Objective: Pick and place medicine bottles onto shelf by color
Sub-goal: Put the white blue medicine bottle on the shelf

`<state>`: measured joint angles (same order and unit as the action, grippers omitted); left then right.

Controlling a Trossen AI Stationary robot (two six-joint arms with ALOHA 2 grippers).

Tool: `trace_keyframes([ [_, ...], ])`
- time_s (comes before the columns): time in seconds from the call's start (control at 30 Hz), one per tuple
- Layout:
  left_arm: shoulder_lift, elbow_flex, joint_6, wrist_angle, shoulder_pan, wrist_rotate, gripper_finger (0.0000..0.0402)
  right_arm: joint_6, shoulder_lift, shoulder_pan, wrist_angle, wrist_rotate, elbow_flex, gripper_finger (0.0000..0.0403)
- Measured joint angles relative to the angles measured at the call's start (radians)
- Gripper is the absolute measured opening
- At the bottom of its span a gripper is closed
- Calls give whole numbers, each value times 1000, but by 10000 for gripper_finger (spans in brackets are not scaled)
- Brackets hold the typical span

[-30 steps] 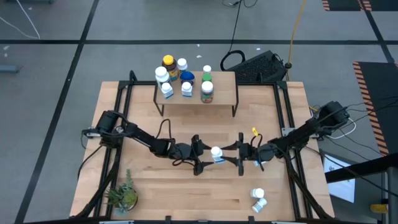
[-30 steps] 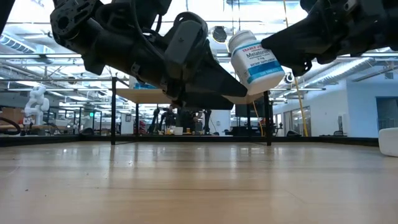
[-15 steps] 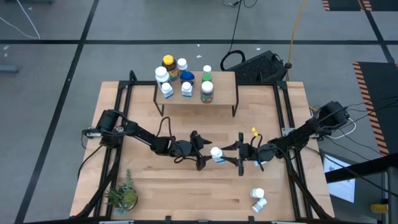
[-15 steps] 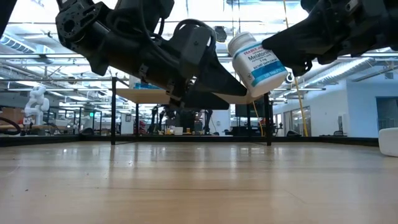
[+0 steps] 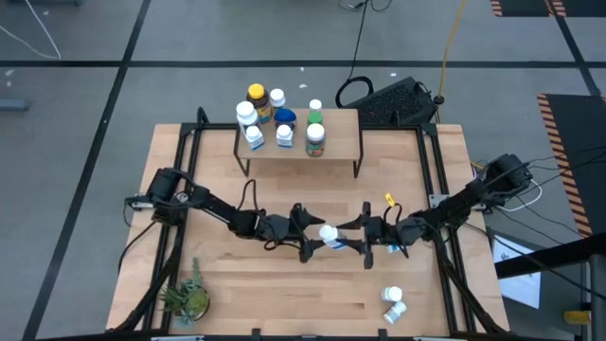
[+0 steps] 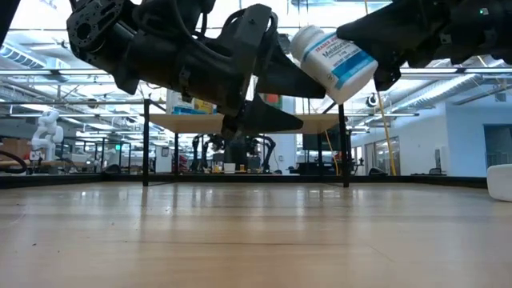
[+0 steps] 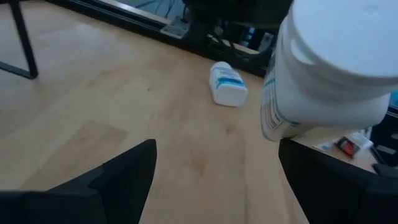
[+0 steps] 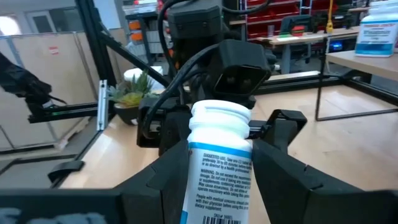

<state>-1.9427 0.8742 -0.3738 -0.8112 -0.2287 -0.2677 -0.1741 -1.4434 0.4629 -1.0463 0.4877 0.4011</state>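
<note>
My right gripper (image 5: pixel 348 235) is shut on a white medicine bottle with a blue label (image 5: pixel 329 234), held above the middle of the table. My left gripper (image 5: pixel 310 233) is open and faces it. Its fingers stand close to the bottle's white cap (image 8: pixel 219 115), which is not between them; whether they touch it I cannot tell. The bottle also shows in the left wrist view (image 7: pixel 323 74). The shelf (image 5: pixel 341 142) stands at the far middle and carries several bottles: an amber yellow-capped one (image 5: pixel 256 97), a blue one (image 5: pixel 284 118), a green-capped one (image 5: pixel 315 117) and white ones. My right gripper pinches the bottle's labelled body (image 8: pixel 216 180) between its two fingers, toward the base end. The fingers come about level from the table's right side and lie along the bottle. The bottle is lifted clear and tilted, its cap (image 6: pixel 308 40) raised toward my left gripper.
Two white bottles (image 5: pixel 392 303) are on the table at the near right; one (image 7: pixel 227 84) lies on its side. A small green potted plant (image 5: pixel 187 298) stands at the near left corner. A black metal frame (image 5: pixel 431 180) edges the table.
My right gripper has raised the bottle a little and tipped it further, its cap toward my left gripper. My left gripper has turned at the wrist and come closer, so its open fingers now stand close to the cap.
</note>
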Motion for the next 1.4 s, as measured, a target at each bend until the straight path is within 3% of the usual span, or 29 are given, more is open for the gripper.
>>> trace_keyframes([
  [0.53, 0, 0, 87, -20, -7, 111, 340, 38, -1, 17, 3, -44, 0, 164],
  [1.03, 1, 1, 155, -254, -22, 119, 340, 123, -1, -17, -86, -40, -1, 164],
  [1.2, 1, 1, 156, -224, -23, 113, 340, 123, -1, -30, -86, -40, -1, 164],
  [1.4, 1, 1, 176, -57, -26, 120, 340, 101, -1, -29, -49, -43, -1, 164],
])
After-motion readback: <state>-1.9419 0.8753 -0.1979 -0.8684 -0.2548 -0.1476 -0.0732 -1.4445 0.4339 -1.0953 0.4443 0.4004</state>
